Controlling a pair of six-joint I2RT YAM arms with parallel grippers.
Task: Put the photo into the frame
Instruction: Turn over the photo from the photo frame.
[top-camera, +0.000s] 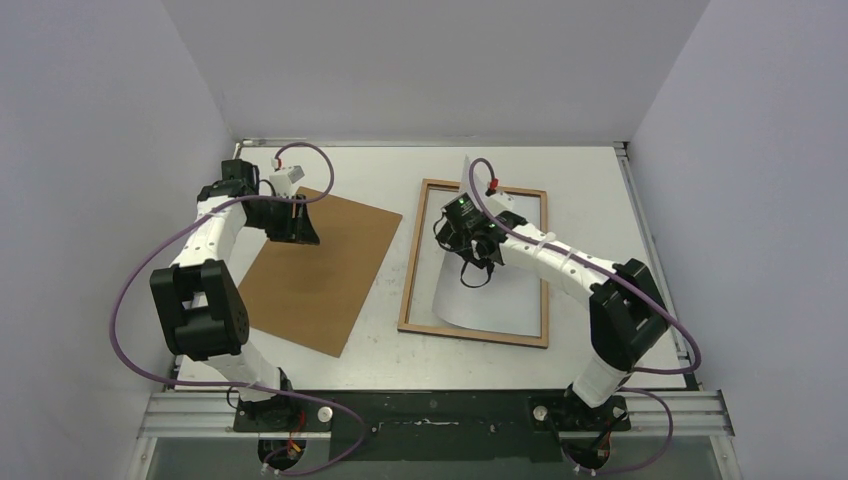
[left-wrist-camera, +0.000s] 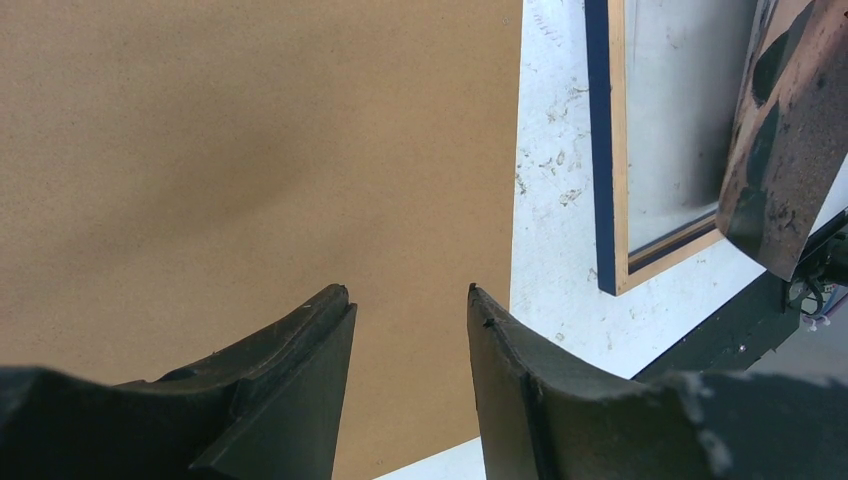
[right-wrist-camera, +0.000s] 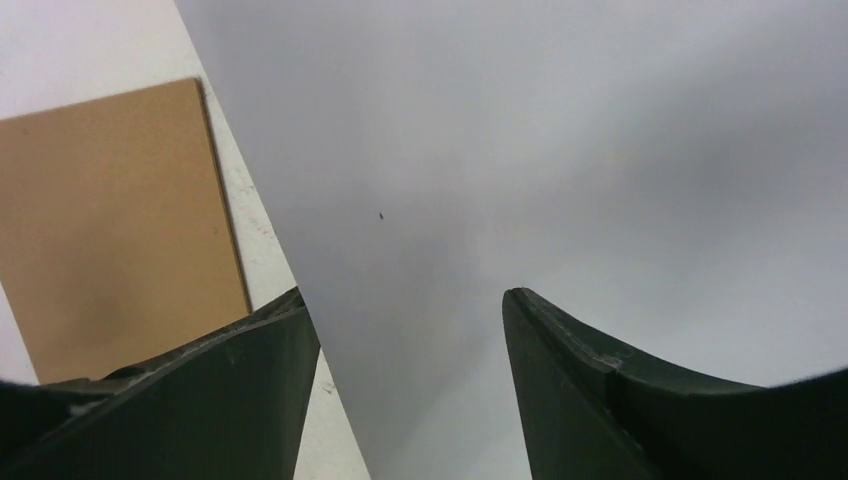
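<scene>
**Photo (top-camera: 495, 300) lying in frame (top-camera: 412, 270), far corner not yet seated**

Left side: the left gripper (left-wrist-camera: 410, 290) hovers over the brown board (top-camera: 320, 265), its fingers moderately apart with nothing between them. The board lies flat on the white table (top-camera: 590, 180), well apart from the frame.

Centre: the frame lies flat with its wood-coloured side up. The photo sits inside it with its white back up. The near end rests within the rails, while the far left corner curls up above the far rail.

Right side: the right gripper (right-wrist-camera: 405, 292) hangs at the photo's white back. Its fingers are parted and grip nothing; the sheet's raised left edge passes between them.

Step in hand, as judged: placing the photo, which is largely in but not flat. The next move calls for a light downward press or a nudge on the raised corner. It should be gentle, because the thin sheet may buckle or slide over a rail.
</scene>
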